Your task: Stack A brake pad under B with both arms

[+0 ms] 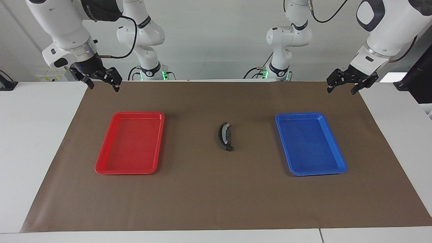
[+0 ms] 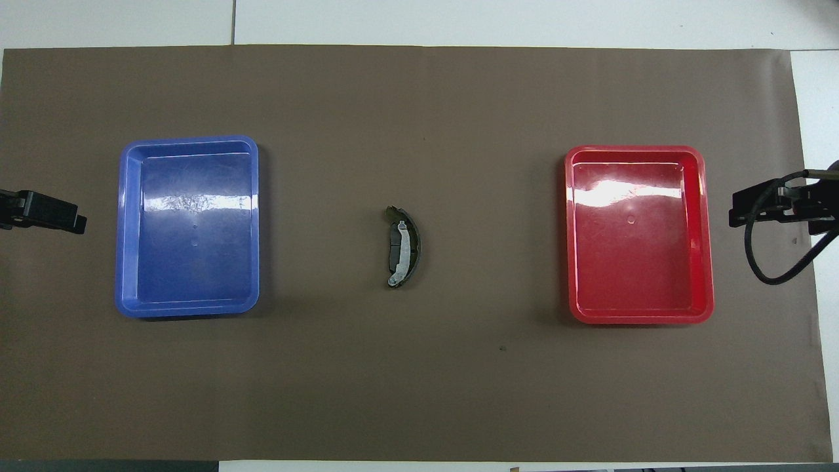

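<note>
B (image 1: 223,136) lies on the bench (image 1: 209,189), well apart from both pincers, its long axis running toward and away from the robots. A brake pad (image 1: 228,133) rests on its hollow side. The left pincer (image 1: 347,84) and right pincer (image 1: 101,80) hang wide, holding nothing

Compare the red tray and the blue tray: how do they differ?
Colour: the red tray is red, the blue tray blue. Place: the red tray lies toward the right arm's end of the table, the blue tray toward the left arm's end. Shared: both are shallow rectangular trays holding nothing, flat on the brown mat, flanking the brake pieces.
</note>
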Action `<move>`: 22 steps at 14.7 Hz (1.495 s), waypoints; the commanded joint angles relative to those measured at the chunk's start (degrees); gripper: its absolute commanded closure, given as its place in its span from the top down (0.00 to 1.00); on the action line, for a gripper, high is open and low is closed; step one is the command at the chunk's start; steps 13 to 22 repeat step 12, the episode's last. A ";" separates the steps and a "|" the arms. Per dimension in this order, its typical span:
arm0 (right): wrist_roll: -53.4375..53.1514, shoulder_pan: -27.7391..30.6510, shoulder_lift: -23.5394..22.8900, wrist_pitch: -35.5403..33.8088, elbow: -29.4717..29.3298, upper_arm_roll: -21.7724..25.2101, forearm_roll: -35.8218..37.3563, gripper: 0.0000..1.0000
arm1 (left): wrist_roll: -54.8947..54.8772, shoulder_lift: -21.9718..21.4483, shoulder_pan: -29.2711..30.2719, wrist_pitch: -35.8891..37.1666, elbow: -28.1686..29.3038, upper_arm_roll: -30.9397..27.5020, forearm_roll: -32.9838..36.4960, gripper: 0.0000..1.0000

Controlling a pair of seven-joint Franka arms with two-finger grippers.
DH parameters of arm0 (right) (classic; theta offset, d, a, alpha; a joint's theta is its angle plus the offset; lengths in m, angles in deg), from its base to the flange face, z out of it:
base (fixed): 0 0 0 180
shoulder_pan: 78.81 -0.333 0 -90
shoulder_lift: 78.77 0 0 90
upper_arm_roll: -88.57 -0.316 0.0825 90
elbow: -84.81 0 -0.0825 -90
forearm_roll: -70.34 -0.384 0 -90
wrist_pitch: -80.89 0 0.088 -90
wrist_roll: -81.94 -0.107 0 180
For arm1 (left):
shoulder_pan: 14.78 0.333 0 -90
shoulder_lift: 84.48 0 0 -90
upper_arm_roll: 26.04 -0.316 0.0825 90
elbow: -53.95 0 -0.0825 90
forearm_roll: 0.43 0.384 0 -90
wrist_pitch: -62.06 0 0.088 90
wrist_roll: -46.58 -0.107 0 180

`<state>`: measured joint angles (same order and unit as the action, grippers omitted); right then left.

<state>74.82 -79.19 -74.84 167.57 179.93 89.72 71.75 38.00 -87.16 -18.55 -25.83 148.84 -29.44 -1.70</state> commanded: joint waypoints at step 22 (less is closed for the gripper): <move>1.14 0.90 -0.41 1.04 -0.47 -0.36 -0.88 1.00 | -0.39 0.13 0.51 0.71 -0.58 0.33 0.13 0.99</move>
